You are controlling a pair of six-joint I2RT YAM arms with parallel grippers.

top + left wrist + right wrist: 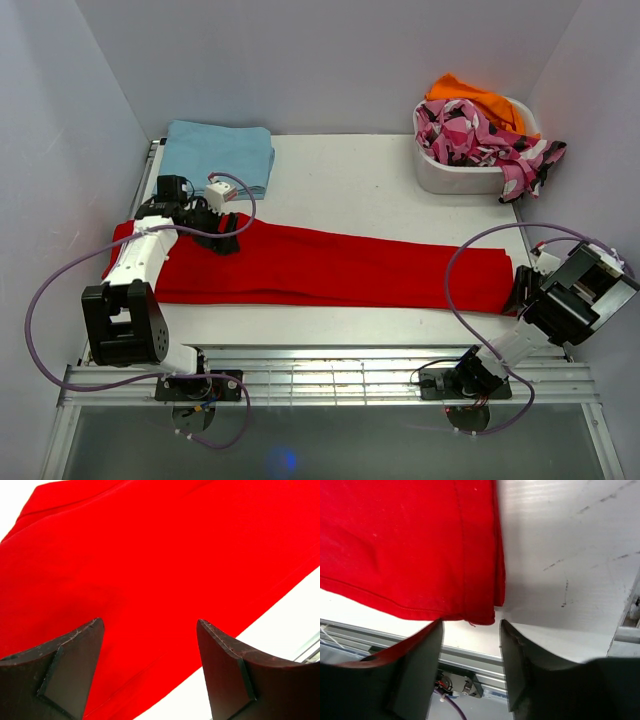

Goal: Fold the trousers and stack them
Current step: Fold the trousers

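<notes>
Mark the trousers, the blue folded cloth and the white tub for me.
trousers (pixel 330 268): top view, on the middle of the legs.
blue folded cloth (pixel 218 152): top view, on the centre of its top face.
white tub (pixel 455 180): top view, on its front wall.

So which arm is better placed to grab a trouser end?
Right, likely: the right gripper stands open at an end corner of the trousers; the left gripper hovers open over flat cloth.
</notes>
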